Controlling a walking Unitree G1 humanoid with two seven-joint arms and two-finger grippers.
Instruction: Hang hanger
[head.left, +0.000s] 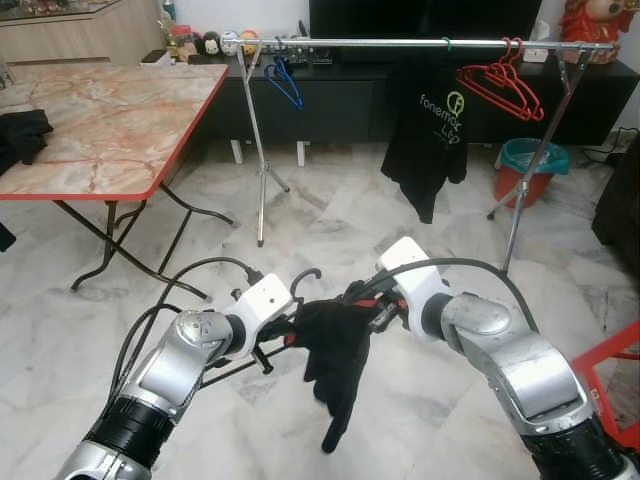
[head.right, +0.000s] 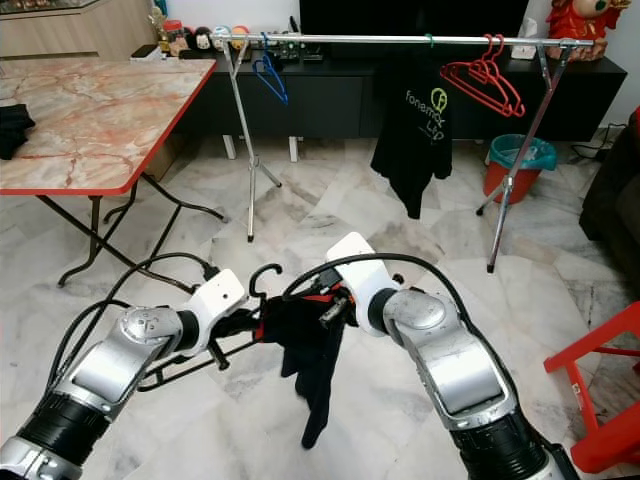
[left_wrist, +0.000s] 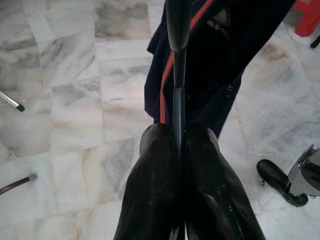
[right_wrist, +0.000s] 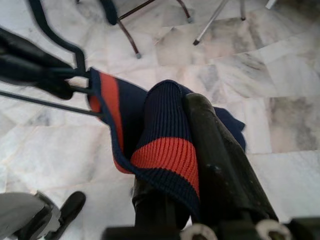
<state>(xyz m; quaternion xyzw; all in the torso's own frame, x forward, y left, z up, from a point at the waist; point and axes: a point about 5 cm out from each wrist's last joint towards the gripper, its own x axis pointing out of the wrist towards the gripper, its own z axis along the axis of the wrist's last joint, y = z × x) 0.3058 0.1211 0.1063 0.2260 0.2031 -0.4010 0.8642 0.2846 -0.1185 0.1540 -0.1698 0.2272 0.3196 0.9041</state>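
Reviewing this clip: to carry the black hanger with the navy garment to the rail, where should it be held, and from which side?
Hold the black hanger on its bare wire left of the navy garment, coming from the robot's left, as the left end effector does. That leaves the hook free above for the rail. The right end effector grips cloth.

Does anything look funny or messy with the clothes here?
Yes. The dark garment is bunched up and dangling crooked off the black hanger held between the left hand and right hand, not spread neatly. On the rack, the black T-shirt also hangs lopsided.
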